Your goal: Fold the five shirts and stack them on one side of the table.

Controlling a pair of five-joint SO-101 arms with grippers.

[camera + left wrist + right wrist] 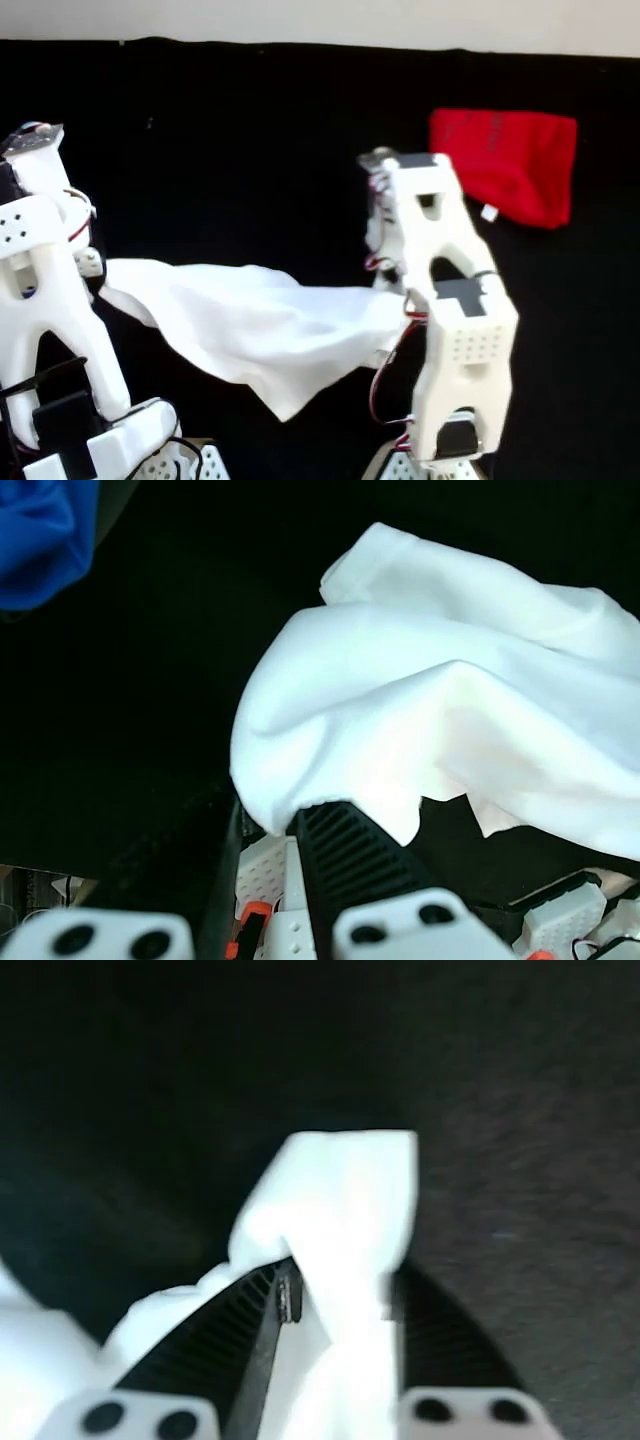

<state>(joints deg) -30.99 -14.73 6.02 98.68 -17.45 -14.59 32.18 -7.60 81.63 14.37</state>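
Note:
A white shirt (260, 325) hangs from my left gripper, its right end down on the black table. My left gripper (275, 825) is shut on one edge of the white shirt (450, 700), at the left side in the high view. My right gripper (340, 1295) is closing on another corner of the white shirt (345, 1210), near the table's middle. The cloth sags between them, with a loose point hanging toward the front. A folded red shirt (510, 165) lies at the back right. A blue shirt (40, 535) lies at the corner of the left wrist view.
The black table (220, 140) has open room at the back left and middle. The right arm's white body (455, 320) stands between the white shirt and the red one.

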